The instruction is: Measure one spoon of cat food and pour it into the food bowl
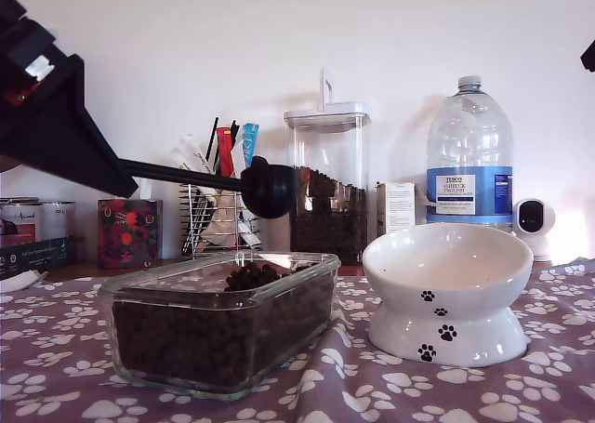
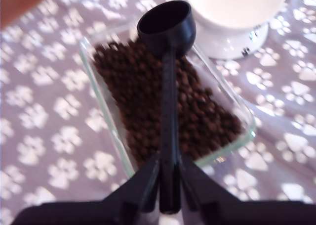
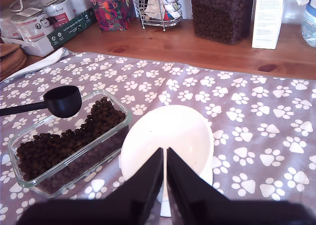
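In the exterior view, our first end effector [image 1: 116,169] enters from that view's left, mostly cut off by the frame edge, so only its dark wedge shows. It holds the spoon [image 1: 232,179] by the handle, nearly level, with the cup [image 1: 271,189] raised above the glass dish [image 1: 139,297]. We cannot see into the cup from here. The cat food [image 1: 223,325] fills the dish, heaped toward its far end. The food bowl [image 1: 445,293] stands just beside the dish on the exterior view's right, on the paw-print cloth [image 1: 372,390] over the tabletop. A clear canister [image 1: 326,183] and a water bottle [image 1: 469,153] stand behind. Our second end effector is not identifiable in this view.

In the first wrist view, our first end effector [image 2: 169,185] has its jaws clamped on the spoon's handle [image 2: 169,126]. The cup [image 2: 166,24] hangs over the far end of the dish [image 2: 103,106], and its dark inside looks empty, though the picture is blurred. The bowl [image 2: 232,17] is cut off by the frame.

In the second wrist view, our second end effector [image 3: 165,170] hangs over the bowl [image 3: 170,136], jaws nearly together with a thin gap and nothing between them. The spoon [image 3: 59,101] hovers over the dish [image 3: 118,131], its handle cut off at the frame edge.
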Robot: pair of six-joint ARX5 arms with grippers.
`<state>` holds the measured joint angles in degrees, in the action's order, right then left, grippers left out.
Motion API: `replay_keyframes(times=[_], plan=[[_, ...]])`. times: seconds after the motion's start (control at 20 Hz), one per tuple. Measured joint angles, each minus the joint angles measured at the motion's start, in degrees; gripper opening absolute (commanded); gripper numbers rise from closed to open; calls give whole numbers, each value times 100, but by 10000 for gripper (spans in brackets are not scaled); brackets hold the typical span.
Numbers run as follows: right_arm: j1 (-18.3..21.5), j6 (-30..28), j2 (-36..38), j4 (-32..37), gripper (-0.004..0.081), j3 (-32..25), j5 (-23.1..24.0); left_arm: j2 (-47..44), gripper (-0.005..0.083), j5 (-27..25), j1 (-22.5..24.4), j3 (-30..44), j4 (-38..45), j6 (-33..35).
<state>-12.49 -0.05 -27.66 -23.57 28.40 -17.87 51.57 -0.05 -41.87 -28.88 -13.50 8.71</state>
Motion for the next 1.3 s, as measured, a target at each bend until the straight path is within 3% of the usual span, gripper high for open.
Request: replay_keyframes(times=[0.35, 0.5, 0.8, 1.05, 1.3], plan=[[0, 0, 0, 0, -10, 0, 0, 2, -21, -345, -273, -142, -656, 199], [2, 0, 0, 0, -10, 0, 0, 7, -21, -234, -262, -627, -1215, -164], [2, 2, 2, 0, -10, 0, -4, 551, -21, 1078, 289, -1410, -2192, -1596], [2, 4, 0, 2, -10, 0, -131, 1392, -21, 1880, 732, -1853, -3233, -1956], [2, 4, 2, 2, -10, 0, -133, 1550, -21, 2505, 1156, -2562, -4015, -1993]])
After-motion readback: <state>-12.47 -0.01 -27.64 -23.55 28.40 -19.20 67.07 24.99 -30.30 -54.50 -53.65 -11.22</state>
